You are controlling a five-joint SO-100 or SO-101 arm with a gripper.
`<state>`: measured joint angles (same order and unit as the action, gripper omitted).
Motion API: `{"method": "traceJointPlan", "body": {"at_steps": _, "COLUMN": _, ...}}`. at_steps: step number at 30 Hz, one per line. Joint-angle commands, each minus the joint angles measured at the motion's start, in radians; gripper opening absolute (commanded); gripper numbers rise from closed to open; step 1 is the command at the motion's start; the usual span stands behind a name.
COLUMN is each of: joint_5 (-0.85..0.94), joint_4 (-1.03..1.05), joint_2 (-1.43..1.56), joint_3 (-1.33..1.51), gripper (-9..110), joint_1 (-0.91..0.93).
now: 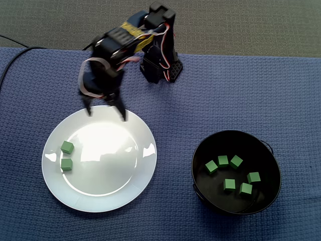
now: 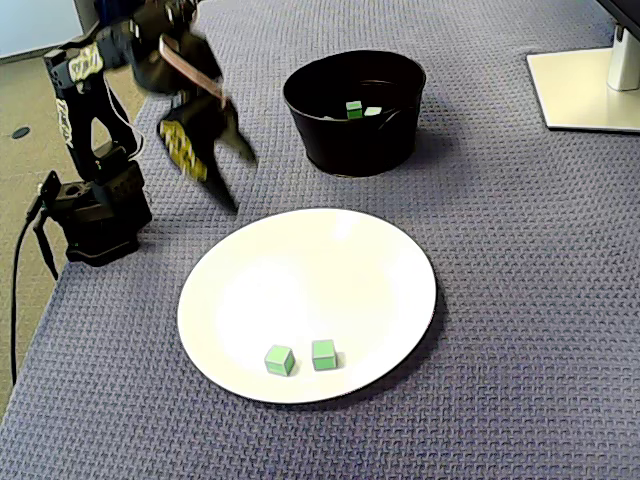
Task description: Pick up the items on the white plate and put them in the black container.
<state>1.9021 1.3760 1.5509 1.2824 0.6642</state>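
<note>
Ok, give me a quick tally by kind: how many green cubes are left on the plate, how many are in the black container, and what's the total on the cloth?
Green cubes on the white plate: 2
Green cubes in the black container: 6
White plate: 1
Black container: 1
Total: 8 cubes, 10 things in all
</note>
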Motion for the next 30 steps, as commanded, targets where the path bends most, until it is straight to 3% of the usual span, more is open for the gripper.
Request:
{"method": "traceJointPlan", "body": {"at_steps": 1, "joint_5": -0.012, "joint_4": -0.115, "joint_2": -0.115, "joint_3": -0.006, "gripper": 36, "joint_1": 0.101}}
{"method": "traceJointPlan", "body": {"at_steps": 8, "joint_5": -0.094, "joint_4": -0.158, "joint_2": -0.420, "joint_3": -0.249, "gripper": 32, "joint_1": 0.204}}
{"method": "traceJointPlan", "body": {"at_steps": 13, "joint_5": -0.118, "joint_4": -0.337, "joint_2": -0.540, "joint_3": -0.290, "gripper": 30, "joint_1": 0.239}}
{"method": "traceJointPlan", "body": {"at_steps": 22, "joint_5": -0.176, "joint_4": -0.262, "joint_2": -0.776, "joint_3": -0.565, "gripper": 27, "joint_1": 0.213}}
{"method": "traceJointPlan", "body": {"at_steps": 30, "joint_5": -0.161, "joint_4": -0.262, "joint_2": -0.848, "joint_3": -0.586, "gripper": 27, "joint_1": 0.199}}
